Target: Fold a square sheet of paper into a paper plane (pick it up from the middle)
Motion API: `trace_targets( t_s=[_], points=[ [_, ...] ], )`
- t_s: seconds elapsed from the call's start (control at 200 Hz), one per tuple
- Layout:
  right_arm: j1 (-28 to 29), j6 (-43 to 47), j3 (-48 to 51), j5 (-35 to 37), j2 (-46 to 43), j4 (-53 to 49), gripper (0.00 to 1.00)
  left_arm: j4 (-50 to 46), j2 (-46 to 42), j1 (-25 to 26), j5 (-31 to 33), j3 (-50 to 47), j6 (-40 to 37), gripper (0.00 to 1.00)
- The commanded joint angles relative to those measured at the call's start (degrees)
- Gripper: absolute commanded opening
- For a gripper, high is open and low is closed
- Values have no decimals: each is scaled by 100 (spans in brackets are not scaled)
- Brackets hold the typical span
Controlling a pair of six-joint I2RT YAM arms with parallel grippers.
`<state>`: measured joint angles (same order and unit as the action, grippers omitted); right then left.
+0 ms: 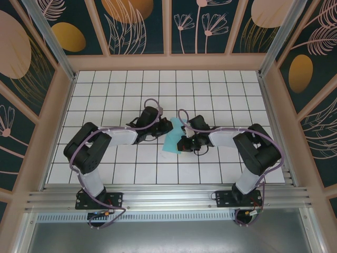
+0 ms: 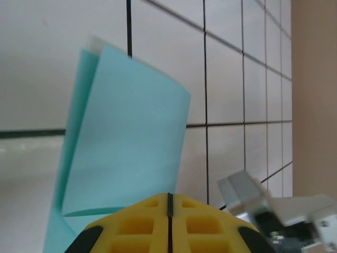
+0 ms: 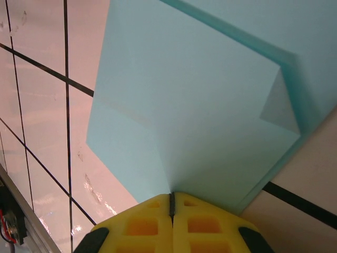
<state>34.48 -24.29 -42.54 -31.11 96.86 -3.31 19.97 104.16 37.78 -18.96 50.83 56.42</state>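
Sheet of paper (image 1: 172, 139) is located mid-bench, between the two gripper tips, over the white grid tiles (image 1: 210, 84). It is folded over, not flat: in the left wrist view two turquoise layers are seen beyond the fingers, with the fold running along the left side and a thin white edge at the top corner.

Left gripper (image 1: 161, 128) is closed: yellow fingers (image 2: 137, 226) are pressed together with no gap at the seam, and the paper lies beyond them.

Right gripper (image 1: 183, 142) is closed on the sheet of paper (image 3: 184, 105), which is pinched at the seam between the yellow fingers (image 3: 205, 226). From this side the layers are seen offset along the right edge, and a small corner flap (image 3: 279, 105) is turned over.

The two grippers are placed on opposite sides of the sheet, close together. Whether the sheet is touching the bench (image 1: 105, 174) cannot be told.
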Motion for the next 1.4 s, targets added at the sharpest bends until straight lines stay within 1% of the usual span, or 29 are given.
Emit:
trace_targets(
  t_s=[0.0, 0.17, 0.25, 0.37, 0.49, 0.656, 0.761, 0.941, 1.106, 1.316, 1.396],
  points=[
    [-77, 111, 19, 431, 93, -672, 0, 271, 376, 70, -236, 77, 189, 9],
    [-82, 21, -168, 279, -100, -712, 0, 323, 681, 100, -180, 59, 247, 9],
    [-85, -54, -290, 175, -250, -730, 0, 228, 750, 115, -56, 16, 231, 8],
    [-81, -249, -348, -108, -467, -522, 0, 174, 798, 112, 48, -79, 226, 8],
    [-74, -286, -442, -226, -325, -475, 1, 209, 816, 108, 78, -152, 245, 8],
    [-65, -261, -323, -114, 87, -545, 1, 167, 822, 110, 90, -117, 214, 8],
    [-67, -257, -10, -39, 175, -488, 1, 125, 817, 115, 134, -117, 216, 8],
    [-81, -286, 496, 53, -123, -487, 1, -7, 808, 116, 242, -122, 199, 7],
    [-84, -348, 793, -127, -418, -526, 2, -63, 816, 107, 299, -144, 188, 6],
    [-82, -187, 738, -80, -652, -966, 4, -61, 834, 108, 297, -131, 194, 6],
    [-82, -157, 642, 57, -723, -1174, 4, -61, 819, 108, 279, -113, 185, 6]
  ],
)
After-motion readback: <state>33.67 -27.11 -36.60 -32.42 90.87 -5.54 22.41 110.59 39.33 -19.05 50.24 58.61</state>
